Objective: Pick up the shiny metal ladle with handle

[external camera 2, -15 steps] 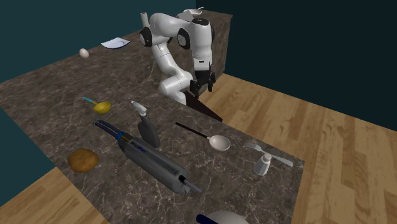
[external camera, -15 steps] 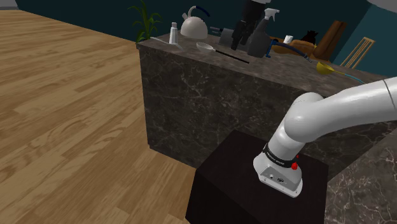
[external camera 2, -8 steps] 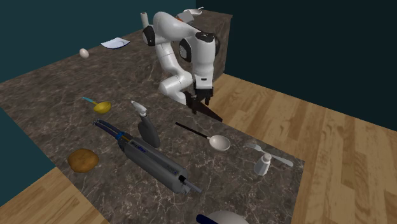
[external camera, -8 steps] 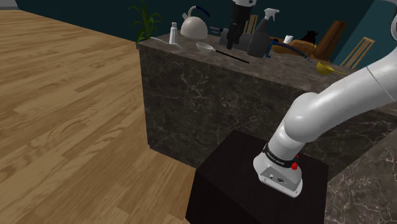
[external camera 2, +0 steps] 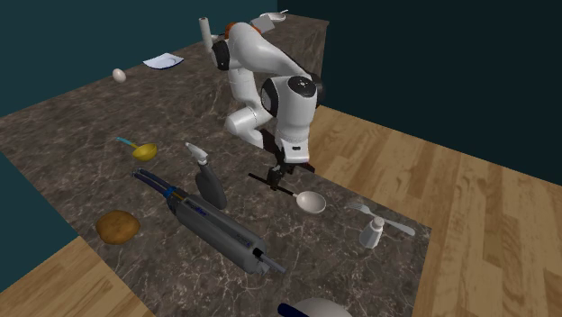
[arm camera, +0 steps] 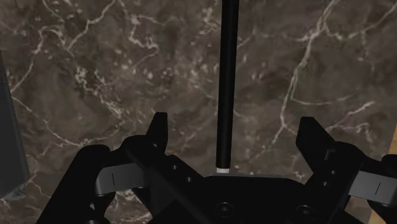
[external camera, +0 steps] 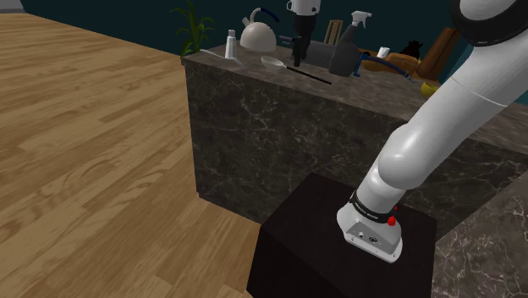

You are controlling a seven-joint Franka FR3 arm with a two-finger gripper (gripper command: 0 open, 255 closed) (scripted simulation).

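Ladle: the ladle (external camera 2: 293,193) lies flat on the dark marbled table (external camera 2: 90,117), close to the edge that faces the wood floor; its pale bowl points toward the shaker and its thin black handle runs back under the arm.
Jaws: spread wide, low over the handle near the bowl; in the wrist view the handle (arm camera: 227,83) runs up the middle of the gap, clear of both fingers (arm camera: 158,130).
Nearest neighbour: a grey spray bottle (external camera 2: 209,180) stands near the handle's end, on the second exterior view's left of the jaws.
Behind the bottle: a long dark tube-shaped tool (external camera 2: 216,230) lies across the table.
Past the bowl: a white shaker (external camera 2: 371,232) stands upright, with a pale utensil (external camera 2: 396,223) lying just beside it.
Farther off: a yellow scoop (external camera 2: 144,149), a brown rounded lump (external camera 2: 116,227), an egg (external camera 2: 119,75) and a sheet of paper (external camera 2: 163,61), all well apart from the ladle.
Shoulder view: a white kettle (external camera: 256,34) stands behind the ladle's bowl.
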